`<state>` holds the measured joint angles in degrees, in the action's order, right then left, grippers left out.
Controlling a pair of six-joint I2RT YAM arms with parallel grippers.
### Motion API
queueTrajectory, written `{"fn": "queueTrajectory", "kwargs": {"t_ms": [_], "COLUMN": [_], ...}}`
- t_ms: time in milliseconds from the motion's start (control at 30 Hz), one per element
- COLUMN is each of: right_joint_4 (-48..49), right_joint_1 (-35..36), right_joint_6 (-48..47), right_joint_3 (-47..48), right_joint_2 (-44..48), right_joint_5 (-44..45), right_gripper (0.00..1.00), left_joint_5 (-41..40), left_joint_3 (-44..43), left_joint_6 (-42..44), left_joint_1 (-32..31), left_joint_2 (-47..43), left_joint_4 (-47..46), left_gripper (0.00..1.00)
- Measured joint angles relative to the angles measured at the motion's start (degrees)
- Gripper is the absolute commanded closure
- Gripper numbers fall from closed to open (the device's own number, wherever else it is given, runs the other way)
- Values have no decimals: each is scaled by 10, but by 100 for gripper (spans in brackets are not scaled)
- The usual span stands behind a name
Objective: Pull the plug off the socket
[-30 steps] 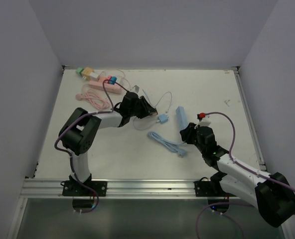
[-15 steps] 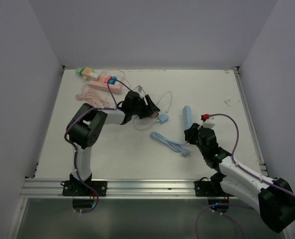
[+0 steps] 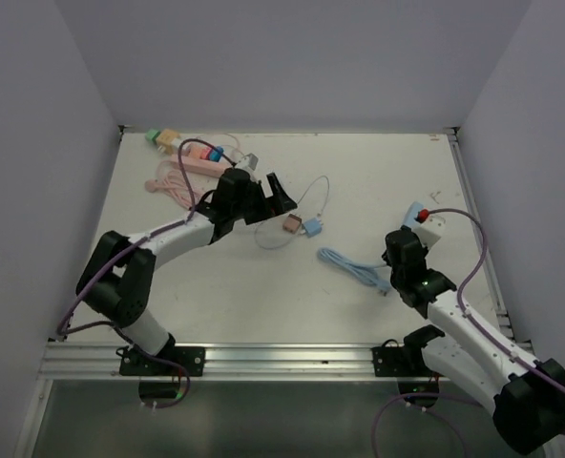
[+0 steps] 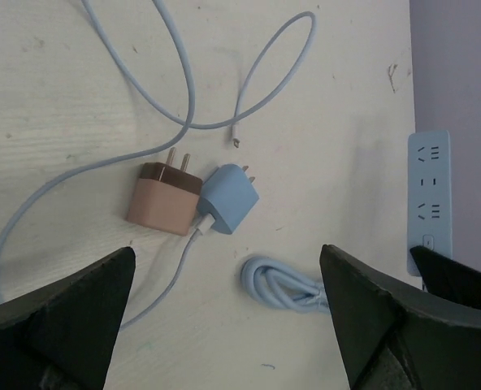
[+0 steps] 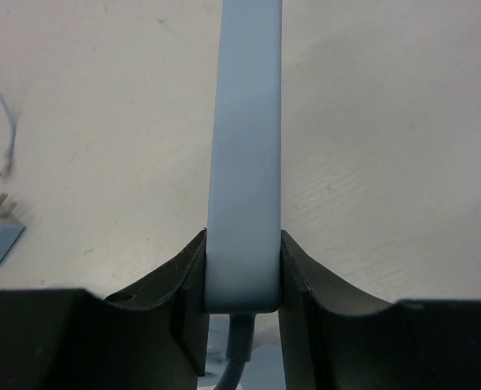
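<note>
We worked in a lab test booth: bare pale walls (image 3: 292, 57) boxed in a white table (image 3: 378, 172), and at six o'clock two robot arms (image 3: 459, 324) were bolted to an aluminium rail (image 3: 282, 361).

Nothing readable in any of the views, honestly. The blue power strip (image 4: 428, 199) at the right edge of the left wrist shot only shows its socket slots. The brown plug (image 4: 163, 197) and the blue plug (image 4: 228, 199) mid-frame have plain faces. No print legible on the desk (image 4: 78, 81) either.
</note>
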<state>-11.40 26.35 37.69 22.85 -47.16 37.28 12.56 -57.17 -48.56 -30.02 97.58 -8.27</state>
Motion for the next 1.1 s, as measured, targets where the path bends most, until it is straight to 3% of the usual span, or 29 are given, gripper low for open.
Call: {"fn": "queueTrajectory", "kwargs": {"t_ms": [267,500,800,867,967,1100], "right_joint_4": [-45,-28,46,67,85,88], "right_joint_1": [-113,-203,-242,-242,-242,-242], "right_joint_6": [7,11,-42,-64,-98,-126], "right_joint_3": [113,195,215,212,209,209], "right_joint_2": [-94,-219,-331,-331,-339,-364], "right_joint_5": [70,81,-26,-59,-100,-125], "right_gripper": [100,100,99,94,77,48], "left_joint_5": [-98,-134,-222,-239,-270,-309], "left_joint_3": [0,0,33,49,74,100], "left_joint_6": [80,143,234,244,256,258], "left_joint_1": [6,64,116,116,116,116], "left_joint_2": [-198,-293,-413,-429,-439,-439], "left_joint_4": [149,260,304,303,303,306], "left_gripper": [0,0,0,0,0,0]}}
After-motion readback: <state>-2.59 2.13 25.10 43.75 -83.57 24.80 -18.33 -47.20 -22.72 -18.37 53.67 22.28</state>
